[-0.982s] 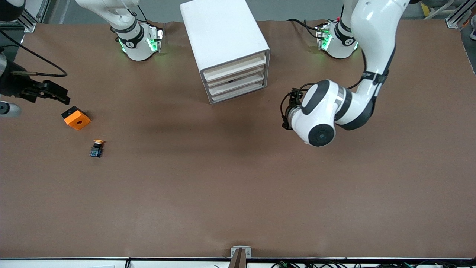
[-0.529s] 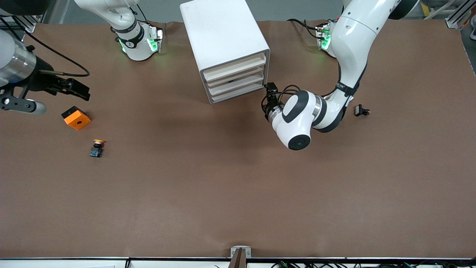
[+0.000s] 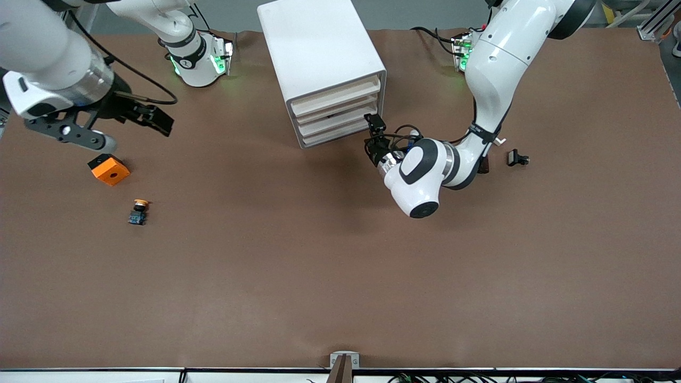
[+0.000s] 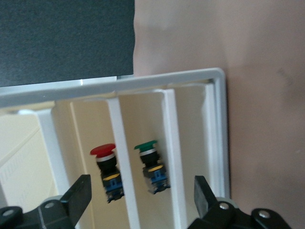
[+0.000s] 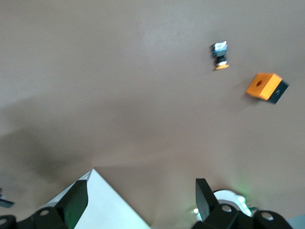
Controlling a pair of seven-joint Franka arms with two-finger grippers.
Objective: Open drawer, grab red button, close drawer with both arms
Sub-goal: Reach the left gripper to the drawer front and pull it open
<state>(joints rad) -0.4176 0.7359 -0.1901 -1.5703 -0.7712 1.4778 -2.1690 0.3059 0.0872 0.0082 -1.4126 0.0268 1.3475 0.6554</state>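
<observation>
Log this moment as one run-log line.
left tool: open, at drawer unit front | right tool: open, above table | red button: inside drawer unit, ungrasped

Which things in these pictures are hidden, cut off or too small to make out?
- Red button: only the left wrist view shows it, in the drawer unit; from the front nothing inside shows.
- Left gripper: front view, partly behind its own wrist.
- Small black object: front view, too small to identify.
- Right gripper: its wrist view cuts off the finger bases.
</observation>
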